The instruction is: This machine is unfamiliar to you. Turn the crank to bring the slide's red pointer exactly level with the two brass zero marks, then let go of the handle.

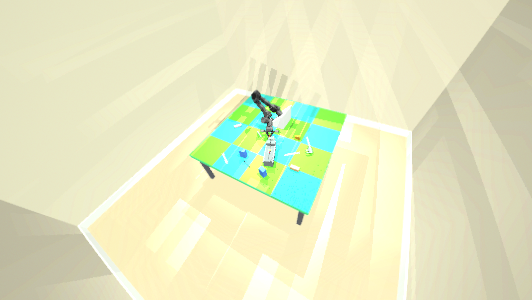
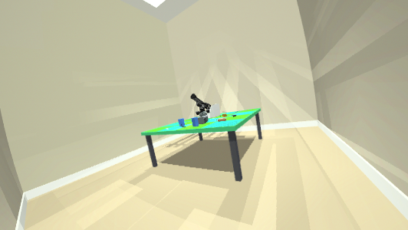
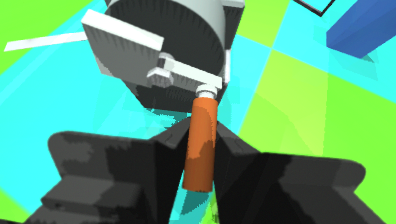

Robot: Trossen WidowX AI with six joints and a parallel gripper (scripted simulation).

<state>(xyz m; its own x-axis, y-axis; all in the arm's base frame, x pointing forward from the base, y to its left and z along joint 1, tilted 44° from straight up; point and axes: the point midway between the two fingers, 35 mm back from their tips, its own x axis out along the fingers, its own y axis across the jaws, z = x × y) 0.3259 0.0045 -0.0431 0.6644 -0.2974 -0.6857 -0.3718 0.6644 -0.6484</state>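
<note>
The machine (image 1: 269, 156) (image 2: 202, 120) (image 3: 175, 95) stands on the table, a grey body with a rounded dark part. In the wrist view a pale crank arm (image 3: 192, 72) runs from the hub to the right and slightly down. The orange handle (image 3: 201, 137) sits at its outer end and points toward me. My gripper (image 1: 270, 133) (image 3: 201, 123) is shut on the handle, with a dark finger on each side. A tiny red spot shows on the machine in the top view. The slide's pointer and the brass zero marks cannot be made out.
Two blue blocks (image 1: 243, 154) (image 1: 263, 172) (image 2: 181, 122) (image 2: 195, 121) stand near the machine; one blue block (image 3: 362, 30) shows in the wrist view. A white panel (image 1: 283, 118) (image 2: 215, 110) stands beside the arm. An orange block (image 1: 295, 168) (image 2: 222, 119) and several white strips lie around.
</note>
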